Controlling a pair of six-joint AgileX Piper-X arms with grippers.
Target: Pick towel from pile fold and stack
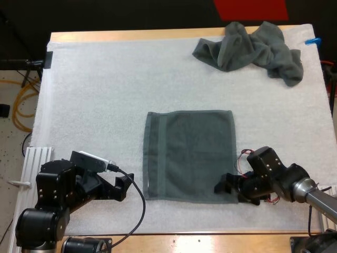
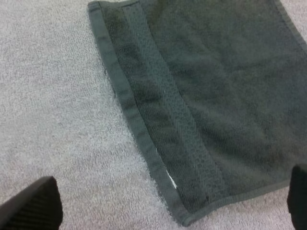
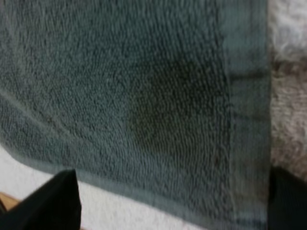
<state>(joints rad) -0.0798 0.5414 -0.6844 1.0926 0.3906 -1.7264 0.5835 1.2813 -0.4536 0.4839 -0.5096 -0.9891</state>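
A dark grey-green towel [image 1: 189,155] lies spread flat in the middle of the white mat, its banded hem on the left side. A second towel [image 1: 253,47] sits crumpled at the far right of the mat. My left gripper [image 1: 125,187] hovers high just left of the flat towel's near left corner, open. In the left wrist view the towel [image 2: 211,96] has its corner between the spread fingers [image 2: 33,206] of the left gripper [image 2: 168,191]. My right gripper [image 1: 224,184] is open over the near right corner. The right gripper [image 3: 172,179] straddles the towel's [image 3: 144,96] hemmed edge.
The white mat [image 1: 95,105] covers most of the wooden table, with open mat to the left of and beyond the flat towel. The table's near edge [image 1: 210,240] runs close behind both grippers.
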